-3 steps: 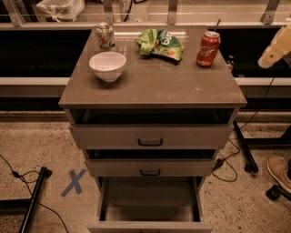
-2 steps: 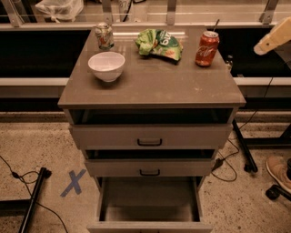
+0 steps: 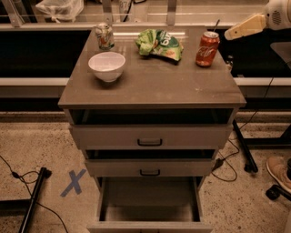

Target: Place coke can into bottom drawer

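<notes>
Gripper (image 3: 236, 31) reaches in from the 2 o'clock corner of the view. It is a pale cream piece on a white arm (image 3: 278, 13), slanting down and left, with its tip just to the right of the coke can (image 3: 207, 48) and apart from it. Whether it is parted or closed cannot be told from this angle.

The coke can stands upright at about 1 o'clock on the cabinet top (image 3: 154, 88), near the back right corner. A crumpled green bag (image 3: 160, 44) lies at 12 o'clock. A pale green can (image 3: 104, 36) stands at 11 o'clock, with a white bowl (image 3: 107, 66) just in front of it.

Below, at 6 o'clock, the bottom drawer (image 3: 150, 225) is pulled well out. The two drawers with black handles above it sit slightly ajar. A blue tape cross (image 3: 72, 182) marks the floor at 8 o'clock.
</notes>
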You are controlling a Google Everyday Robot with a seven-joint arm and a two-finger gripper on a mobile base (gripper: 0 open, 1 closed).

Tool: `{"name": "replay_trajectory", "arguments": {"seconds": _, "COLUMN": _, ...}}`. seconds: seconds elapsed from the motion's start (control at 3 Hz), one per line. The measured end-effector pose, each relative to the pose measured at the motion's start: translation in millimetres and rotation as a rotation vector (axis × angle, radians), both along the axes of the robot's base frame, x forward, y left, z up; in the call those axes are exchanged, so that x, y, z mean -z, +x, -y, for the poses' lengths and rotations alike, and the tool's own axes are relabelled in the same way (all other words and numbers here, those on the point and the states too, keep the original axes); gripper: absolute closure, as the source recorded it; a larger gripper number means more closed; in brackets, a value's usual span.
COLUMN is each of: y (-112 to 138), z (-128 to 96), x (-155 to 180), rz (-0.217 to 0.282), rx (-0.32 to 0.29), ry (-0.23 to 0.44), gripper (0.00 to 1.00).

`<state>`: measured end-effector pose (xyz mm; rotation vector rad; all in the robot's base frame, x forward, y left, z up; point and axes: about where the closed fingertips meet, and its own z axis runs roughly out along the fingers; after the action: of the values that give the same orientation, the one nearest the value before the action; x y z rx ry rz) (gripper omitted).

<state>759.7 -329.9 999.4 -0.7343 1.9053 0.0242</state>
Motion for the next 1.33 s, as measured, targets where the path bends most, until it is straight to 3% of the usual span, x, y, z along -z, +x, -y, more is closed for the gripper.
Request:
{"name": "replay_trajectory", "arguments": {"seconds": 0.33, "y": 0.1, "z": -0.2, "x": 0.2, "rz": 0.0, "rx": 0.0, "ry": 0.0, "gripper": 0.0}}
{"name": "replay_trajectory", "arguments": {"seconds": 0.67, "y": 12.2, "z": -13.4, "x": 12.1, "rz": -0.003, "rx": -0.012, "ry": 0.058, "gripper": 0.0}}
{"name": "replay_trajectory", "arguments": {"seconds": 1.33, "y": 35.5, "z": -23.5, "x": 27.7, "rz": 0.06, "rx": 0.07, "ry": 0.123, "gripper": 0.0}}
